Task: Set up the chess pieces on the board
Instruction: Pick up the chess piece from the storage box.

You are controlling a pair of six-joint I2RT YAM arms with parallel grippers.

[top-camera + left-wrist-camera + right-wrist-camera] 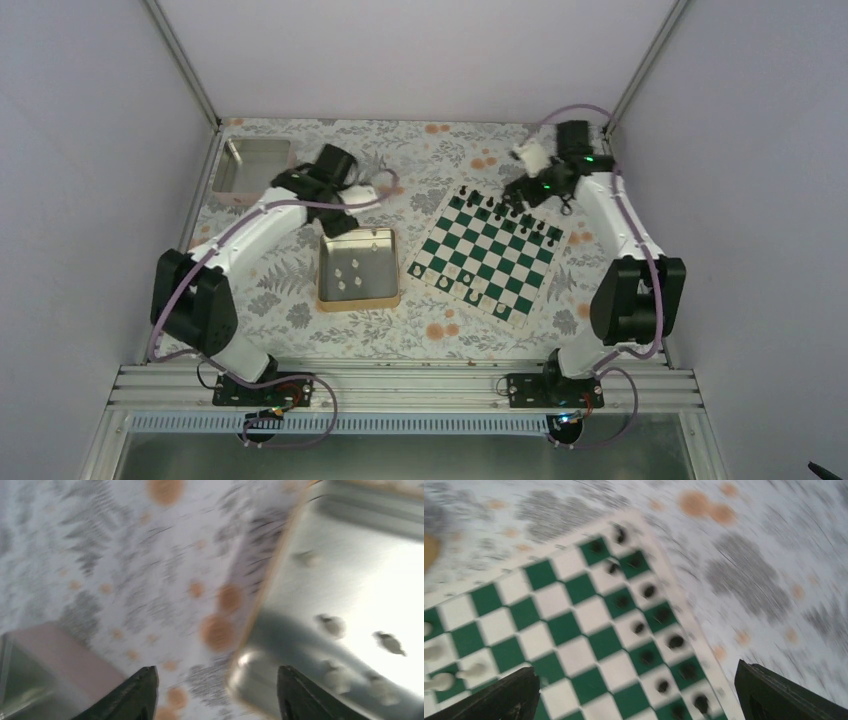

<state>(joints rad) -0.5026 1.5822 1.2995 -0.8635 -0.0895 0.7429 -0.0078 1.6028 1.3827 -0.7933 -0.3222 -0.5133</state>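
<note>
- Step in hand, as I read it: fetching the next of the white chess pieces (357,267) out of the gold-rimmed tin (358,301). A handful lie loose on its floor and a few stand along the near edge of the board (490,255), so I'd call the job partway done.
- Left arm (255,225): the left jaws are about half open with nothing between them. In the wrist view they straddle a corner of the tin, one finger over the floral surface (125,555), the other in front of the tin. The pieces lie off to the right, not between the jaws. The pinkish tray (55,650) is on the other side.
- Right arm (620,215): the right jaws are wide apart and empty, over the board's far corner by the rows of black pieces (649,657). The white ones show only at that view's left edge.
- Next move, I reckon: bring the right jaws over the tin, centre on one piece, drop straight down, pinch gently. They're tiny, so aim matters.
- Both wrist views are blurry, so I can't tell which piece is which.
</note>
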